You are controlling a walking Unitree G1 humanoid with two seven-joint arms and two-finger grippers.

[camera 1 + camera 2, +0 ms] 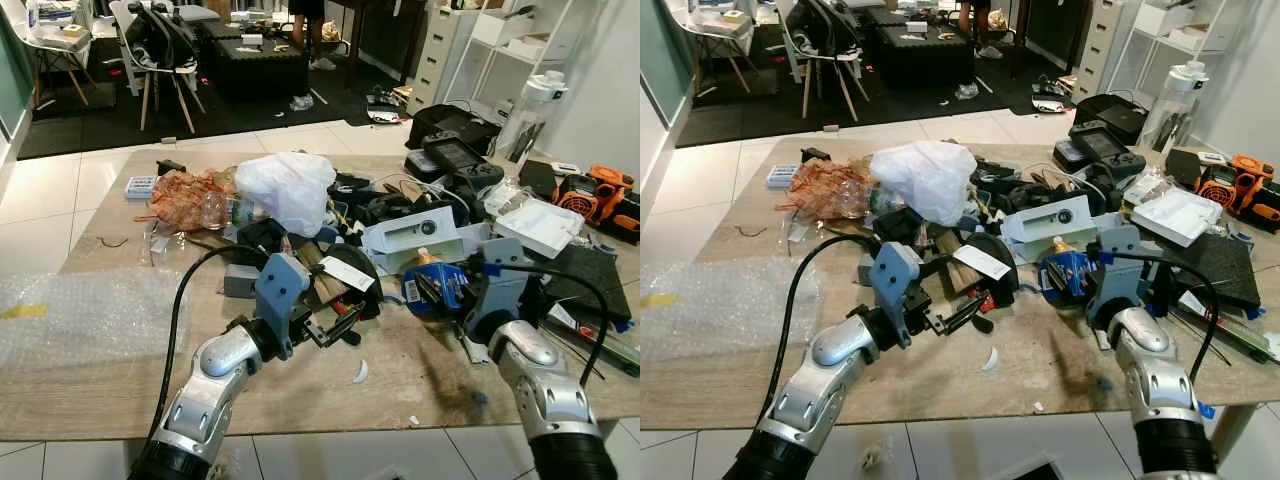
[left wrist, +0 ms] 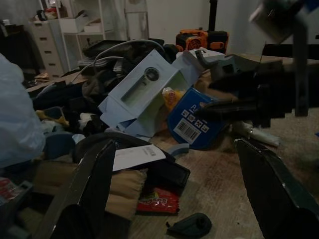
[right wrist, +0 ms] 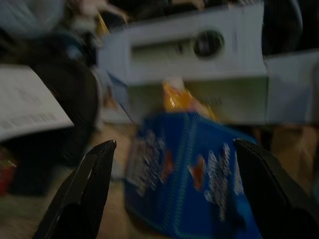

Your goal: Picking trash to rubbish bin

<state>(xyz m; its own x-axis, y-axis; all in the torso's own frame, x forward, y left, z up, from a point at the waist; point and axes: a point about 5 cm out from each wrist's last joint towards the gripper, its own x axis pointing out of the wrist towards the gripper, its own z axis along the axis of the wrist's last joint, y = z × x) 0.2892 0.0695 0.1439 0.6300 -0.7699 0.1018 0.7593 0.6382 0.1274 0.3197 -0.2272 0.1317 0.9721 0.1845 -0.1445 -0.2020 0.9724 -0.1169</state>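
A pile of trash and gadgets covers the wooden table (image 1: 320, 400). My left gripper (image 1: 336, 331) is open, low over the table in front of a black object with a white label (image 1: 346, 272) and a red wrapper (image 2: 158, 201). A small black scrap (image 2: 189, 225) lies near its fingers. My right gripper (image 1: 432, 288) is open too, its fingers either side of a blue snack packet (image 3: 189, 169) that rests against a white box (image 1: 420, 232). A white plastic bag (image 1: 288, 188) and an orange net bag (image 1: 180, 198) sit at the far side of the pile.
Bubble wrap (image 1: 80, 315) lies on the table's left end. A white curved scrap (image 1: 361, 372) sits between my arms. A white tray (image 1: 545, 225), an orange tool (image 1: 590, 190) and black cases crowd the right. Chairs (image 1: 165, 50) stand on the floor beyond.
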